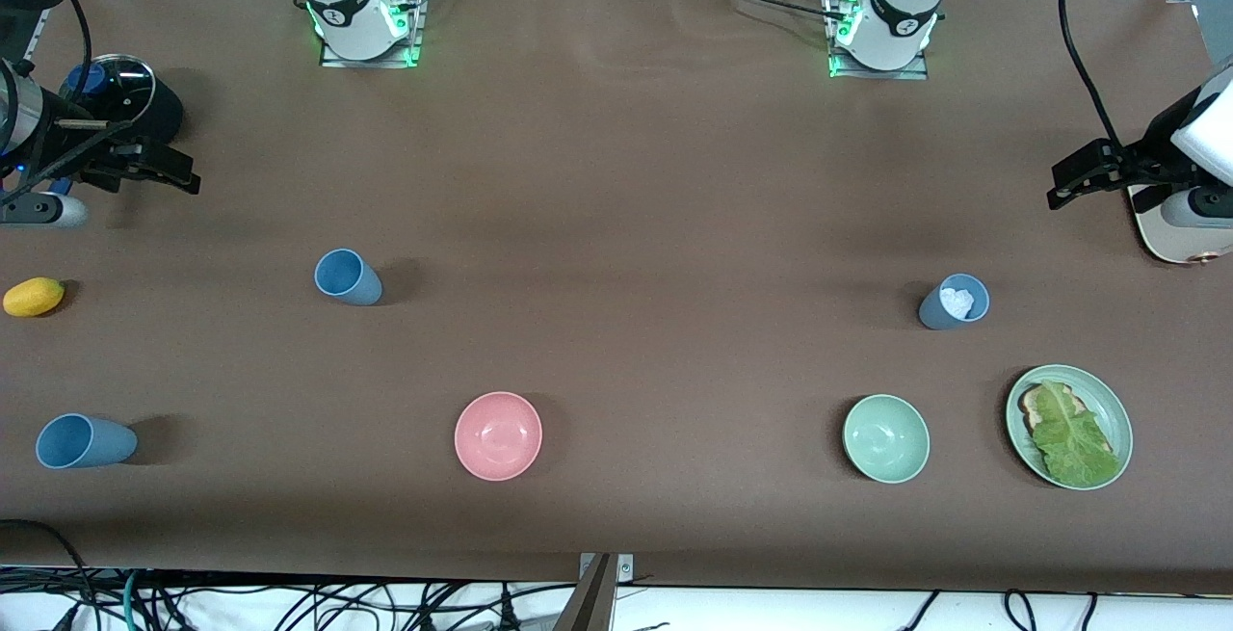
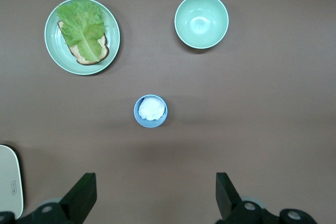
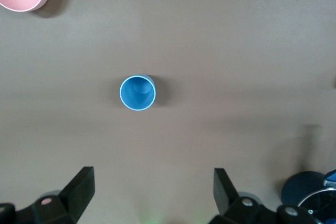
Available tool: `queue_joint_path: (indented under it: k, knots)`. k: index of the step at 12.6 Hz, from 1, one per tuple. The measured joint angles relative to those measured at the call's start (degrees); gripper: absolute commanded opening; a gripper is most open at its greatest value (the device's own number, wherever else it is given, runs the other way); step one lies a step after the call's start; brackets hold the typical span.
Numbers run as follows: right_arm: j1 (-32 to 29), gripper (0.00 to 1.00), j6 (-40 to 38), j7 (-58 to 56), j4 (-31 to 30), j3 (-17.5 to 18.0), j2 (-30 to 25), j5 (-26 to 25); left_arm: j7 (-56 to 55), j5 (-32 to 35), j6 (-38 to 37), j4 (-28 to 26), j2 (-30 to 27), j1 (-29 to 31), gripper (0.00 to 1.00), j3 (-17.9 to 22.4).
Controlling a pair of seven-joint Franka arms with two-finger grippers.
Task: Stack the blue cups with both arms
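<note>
The left gripper (image 2: pixel 152 198) hangs with its jaws spread wide and empty, over bare counter (image 1: pixel 616 178) at the left arm's end. Straight under its wrist view stands a blue cup (image 2: pixel 150 111), upright, with a crumpled white lump inside it. In the front view that cup (image 1: pixel 954 302) sits nearer the front camera than the gripper (image 1: pixel 1084 178). Nearer the camera again are a pale green bowl (image 1: pixel 886 438) and a green plate (image 1: pixel 1110 398) carrying a slice of bread under a lettuce leaf (image 1: pixel 1071 438); both stand well apart from the cup. A white flat device (image 1: pixel 1170 241) lies at the counter's edge below the left wrist.

The right gripper (image 3: pixel 152 198) likewise holds its jaws apart with nothing between them, over the right arm's end of the counter. Its wrist view looks down into a second blue cup (image 3: pixel 137 92), upright and empty, with clear counter all around it. In the front view this cup (image 1: pixel 347 276) is nearer the camera than the gripper (image 1: pixel 154 169). A third blue cup (image 1: pixel 85 441) lies on its side nearer the camera still, close to the counter's end. A pink bowl (image 1: pixel 498 435) rests toward the middle, apart from both cups. A yellow lemon-like object (image 1: pixel 34 297) lies at the counter's end, and a dark round item with a blue cap (image 1: pixel 120 96) sits beside the right gripper.
</note>
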Motion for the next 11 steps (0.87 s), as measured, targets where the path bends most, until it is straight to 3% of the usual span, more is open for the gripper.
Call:
queue_joint_path:
  k: [5,11]
  knots:
    - [0.02,1.0,0.83,0.0,0.01,-0.04,1.41,0.46,0.0,0.0,-0.03,0.03,0.0,-0.01,1.0,0.0]
    - [0.92,1.0,0.59,-0.41,2.17,0.07,9.96,0.55,0.0,0.0,-0.06,0.1,0.02,-0.06,1.0,0.0]
